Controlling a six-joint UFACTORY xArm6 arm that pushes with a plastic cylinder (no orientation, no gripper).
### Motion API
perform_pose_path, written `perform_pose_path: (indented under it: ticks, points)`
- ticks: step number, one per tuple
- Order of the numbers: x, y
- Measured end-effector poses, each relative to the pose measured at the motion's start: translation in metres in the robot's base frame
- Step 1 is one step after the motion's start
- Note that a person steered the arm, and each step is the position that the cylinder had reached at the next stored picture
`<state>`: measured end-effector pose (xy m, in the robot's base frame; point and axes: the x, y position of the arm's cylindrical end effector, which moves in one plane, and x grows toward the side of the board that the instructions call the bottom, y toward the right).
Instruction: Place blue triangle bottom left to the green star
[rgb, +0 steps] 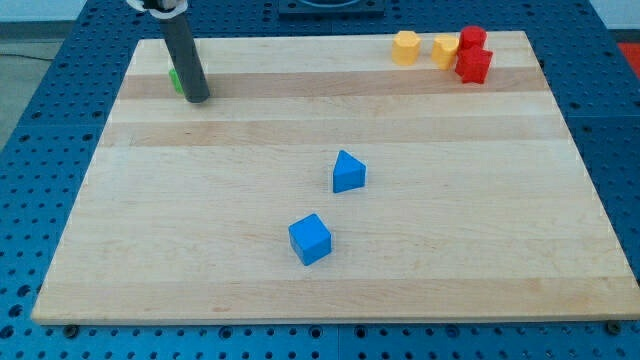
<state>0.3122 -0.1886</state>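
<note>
The blue triangle (348, 172) lies near the middle of the wooden board (330, 260). A green block (174, 79) sits at the view's top left, mostly hidden behind the rod; its shape cannot be made out. My tip (196, 99) rests on the board just right of and touching or almost touching the green block, far to the upper left of the blue triangle.
A blue cube (310, 239) lies below and left of the triangle. At the view's top right stand two yellow blocks (405, 47) (445, 49) and two red blocks (472, 39) (474, 65), close together near the board's top edge.
</note>
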Motion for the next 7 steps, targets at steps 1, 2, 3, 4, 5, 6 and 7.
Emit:
perform_pose_path:
  ticks: [1,2,3,4,5,6,7]
  points:
    - [-0.022,-0.035]
    - [0.01,0.043]
    - [0.047,0.159]
    - [0.114,0.261]
    - [0.149,0.261]
    - [0.134,0.181]
    - [0.162,0.181]
